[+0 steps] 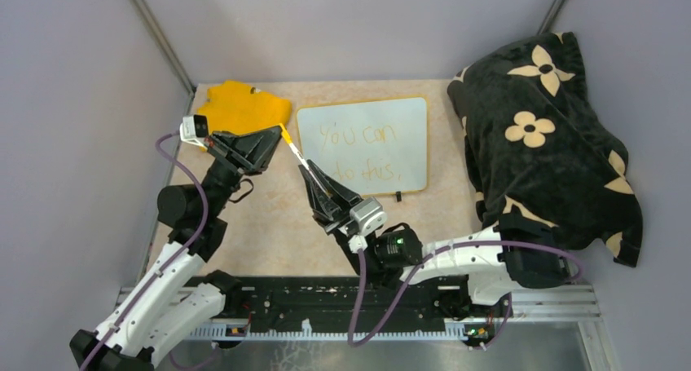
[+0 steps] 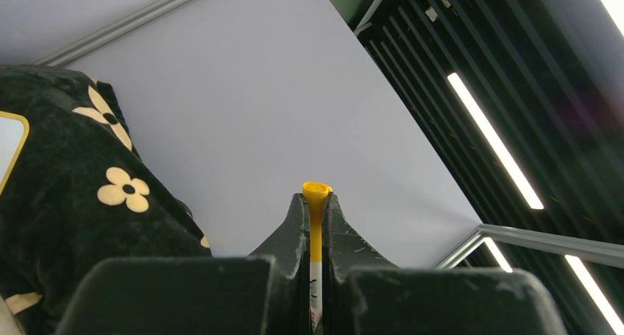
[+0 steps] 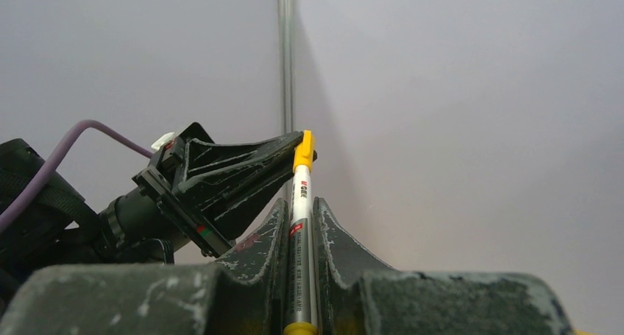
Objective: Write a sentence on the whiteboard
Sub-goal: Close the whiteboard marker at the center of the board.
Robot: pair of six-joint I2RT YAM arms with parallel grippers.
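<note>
Marker [image 1: 294, 153] shared between both grippers, left of the whiteboard [image 1: 410, 117].
We note left gripper [image 1: 279, 130] clamped on the yellow cap [image 2: 316, 195], right gripper [image 1: 307, 168] clamped on the marker's barrel.

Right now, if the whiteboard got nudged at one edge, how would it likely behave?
The whiteboard looks flat, thin and stiff, so it would probably slide as one piece over the smooth table rather than bend. Lying flat, it seems unlikely to tip. Its small black foot might drag a little.
</note>
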